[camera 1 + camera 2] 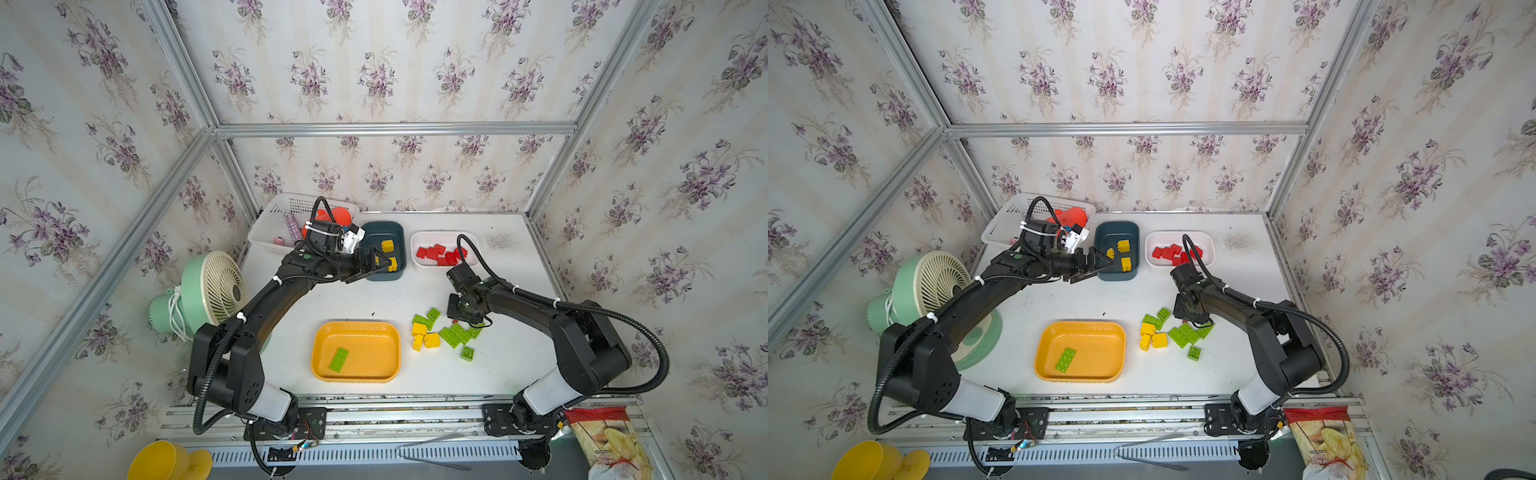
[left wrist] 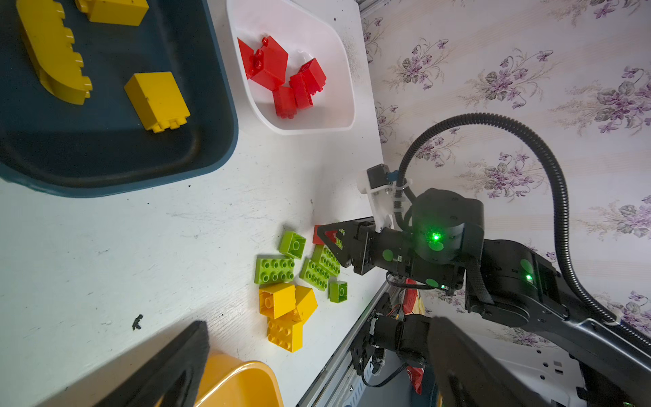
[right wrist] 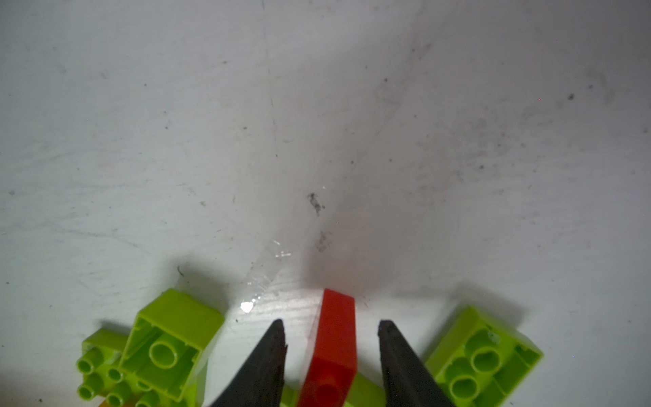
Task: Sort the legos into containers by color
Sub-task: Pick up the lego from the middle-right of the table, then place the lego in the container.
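Right of the orange tray (image 1: pixel 374 349), the red brick (image 3: pixel 336 334) lies tilted, long axis running between the parted, untouching jaws of the right tool (image 3: pixel 330 322). Left tool (image 1: pixel 369 272) gapes wide.

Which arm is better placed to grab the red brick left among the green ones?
Right: the right gripper, open, straddles the red brick; the left gripper hangs open at the dark teal tray.
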Controlling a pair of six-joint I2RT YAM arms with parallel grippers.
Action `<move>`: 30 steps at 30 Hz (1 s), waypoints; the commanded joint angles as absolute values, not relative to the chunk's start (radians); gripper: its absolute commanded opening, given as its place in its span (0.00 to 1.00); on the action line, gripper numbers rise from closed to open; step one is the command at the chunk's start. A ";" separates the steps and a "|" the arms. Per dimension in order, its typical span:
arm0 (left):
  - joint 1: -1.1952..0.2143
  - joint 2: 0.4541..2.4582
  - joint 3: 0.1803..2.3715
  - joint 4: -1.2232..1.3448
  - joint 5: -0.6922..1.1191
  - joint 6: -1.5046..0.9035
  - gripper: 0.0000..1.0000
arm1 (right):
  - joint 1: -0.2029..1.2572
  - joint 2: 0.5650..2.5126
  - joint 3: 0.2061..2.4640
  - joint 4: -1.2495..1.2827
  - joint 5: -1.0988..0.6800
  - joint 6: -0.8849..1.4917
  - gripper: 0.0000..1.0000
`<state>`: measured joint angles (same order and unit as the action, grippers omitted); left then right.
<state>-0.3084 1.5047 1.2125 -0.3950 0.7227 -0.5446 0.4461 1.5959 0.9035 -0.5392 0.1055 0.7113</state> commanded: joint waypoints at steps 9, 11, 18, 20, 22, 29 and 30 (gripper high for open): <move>-0.296 1.516 1.237 -0.404 0.733 -0.520 0.99 | 0.449 1.593 0.944 -0.542 0.132 0.691 0.08; -0.295 1.519 1.246 -0.405 0.737 -0.520 0.99 | 0.437 1.577 0.992 -0.564 0.151 0.643 0.04; -0.292 1.534 1.268 -0.405 0.742 -0.521 0.99 | 0.283 1.682 1.259 -0.563 -0.018 0.377 0.00; -0.293 1.535 1.275 -0.405 0.743 -0.521 0.99 | 0.253 1.751 1.367 -0.580 -0.063 0.315 0.01; -0.292 1.535 1.283 -0.405 0.740 -0.523 0.99 | 0.235 1.829 1.482 -0.604 -0.089 0.267 0.02; -0.292 1.526 1.293 -0.405 0.720 -0.525 0.99 | 0.174 2.075 1.764 -0.614 -0.124 0.221 0.03; -0.292 1.526 1.294 -0.403 0.719 -0.526 0.99 | 0.168 2.117 1.812 -0.623 -0.129 0.216 0.04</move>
<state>-0.2932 1.5330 1.2846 -0.4110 0.7231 -0.5331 0.1799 2.0529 1.7267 -0.6029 -0.0978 0.2604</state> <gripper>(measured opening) 0.994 0.191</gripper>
